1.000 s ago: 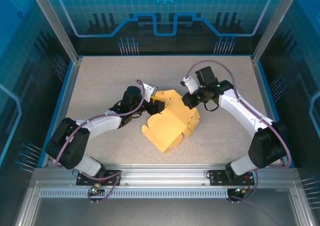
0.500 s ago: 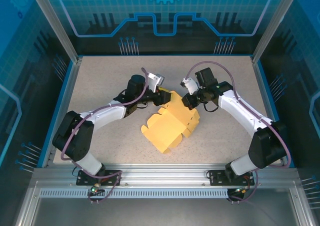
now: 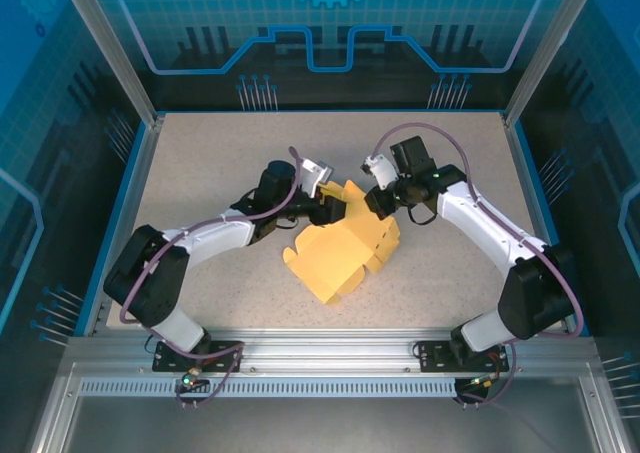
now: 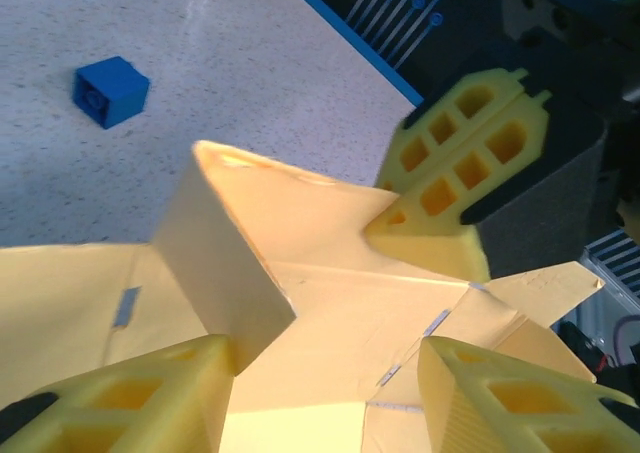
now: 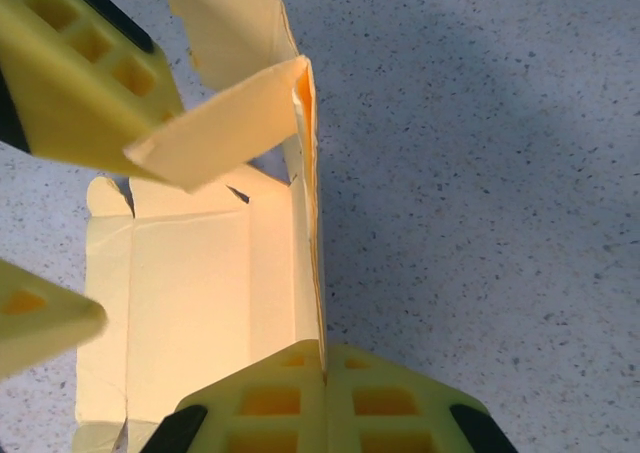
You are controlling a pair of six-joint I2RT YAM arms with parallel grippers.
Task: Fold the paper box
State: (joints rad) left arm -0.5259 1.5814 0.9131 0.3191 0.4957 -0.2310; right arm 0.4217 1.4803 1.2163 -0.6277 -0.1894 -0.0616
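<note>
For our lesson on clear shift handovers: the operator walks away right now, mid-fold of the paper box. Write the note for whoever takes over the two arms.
Grippers: the left gripper is open, its fingers either side of a raised end flap, one finger against it. The right gripper is shut on the upright side wall.
Things: the paper box lies mid-table between both grippers; a blue cube sits apart from it.
Done: one side wall stands up and the end flap is swung inward.
Left: the near part of the sheet lies flat; the remaining walls and flaps need folding.
</note>
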